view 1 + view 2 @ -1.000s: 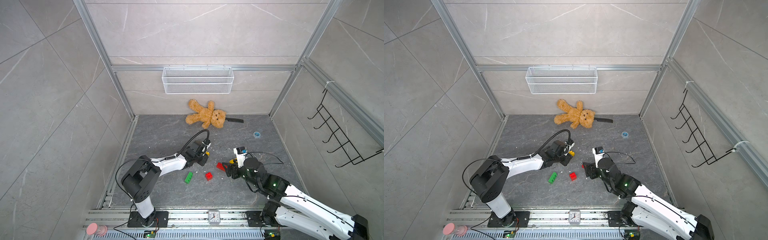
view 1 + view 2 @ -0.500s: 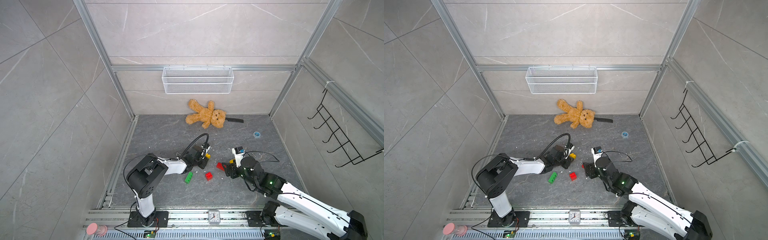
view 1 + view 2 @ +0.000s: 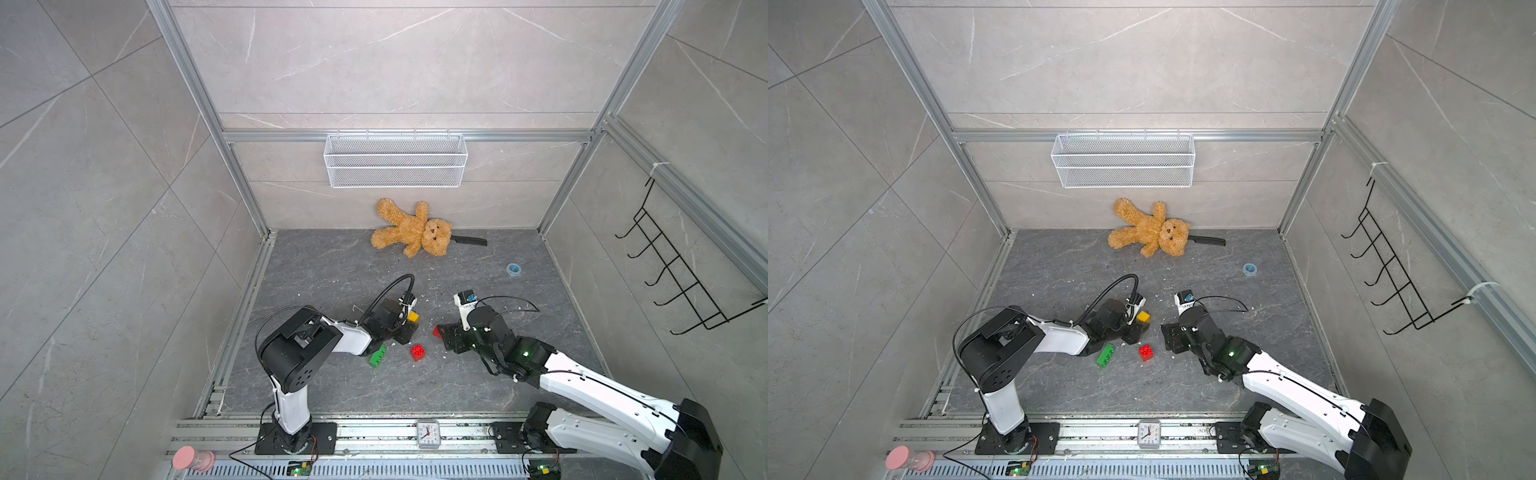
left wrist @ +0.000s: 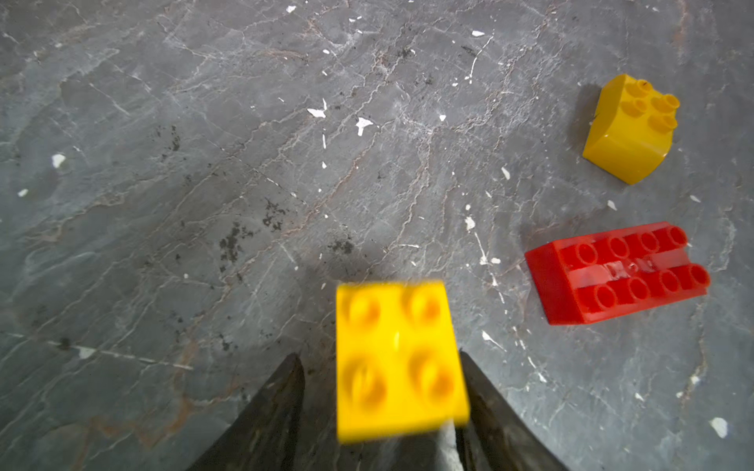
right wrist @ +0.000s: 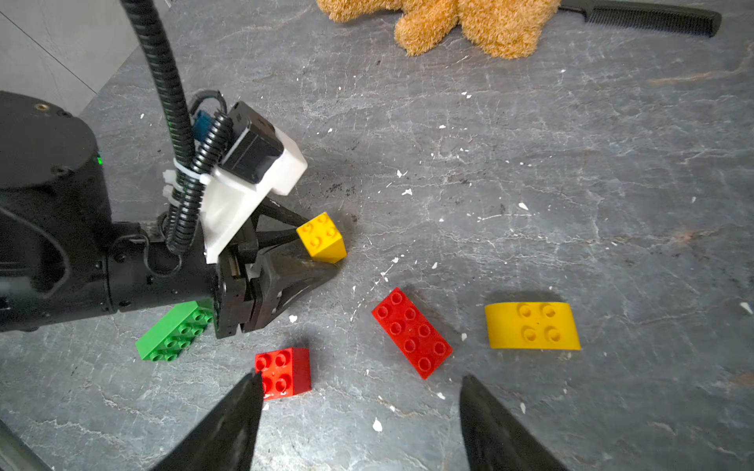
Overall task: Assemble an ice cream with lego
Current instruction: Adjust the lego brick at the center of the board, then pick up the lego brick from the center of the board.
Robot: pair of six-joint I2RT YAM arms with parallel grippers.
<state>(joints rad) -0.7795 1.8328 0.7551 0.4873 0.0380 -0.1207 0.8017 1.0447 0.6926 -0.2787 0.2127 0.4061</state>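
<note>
My left gripper (image 4: 379, 359) stands open low over the floor. The small yellow lego brick (image 4: 398, 359) lies blurred between its jaws, against one finger (image 4: 485, 399) and apart from the other finger (image 4: 277, 399). In the right wrist view this brick (image 5: 321, 237) sits tilted at the left fingertips. My right gripper (image 5: 361, 379) is open and holds nothing. A small red brick (image 5: 283, 372) lies by one of its tips. A long red brick (image 5: 411, 332) and a round-topped yellow brick (image 5: 532, 326) lie just ahead. The green brick (image 3: 377, 356) lies beside the left arm.
A brown teddy bear (image 3: 411, 232) and a black comb (image 3: 469, 240) lie at the back wall. A blue tape roll (image 3: 515, 269) lies at the back right. A wire basket (image 3: 395, 166) hangs above. White crumbs dot the floor.
My left gripper has gone from shut to open around the yellow brick. The left arm's elbow has moved right and a little forward. My right gripper stays open and has edged toward the bricks.
</note>
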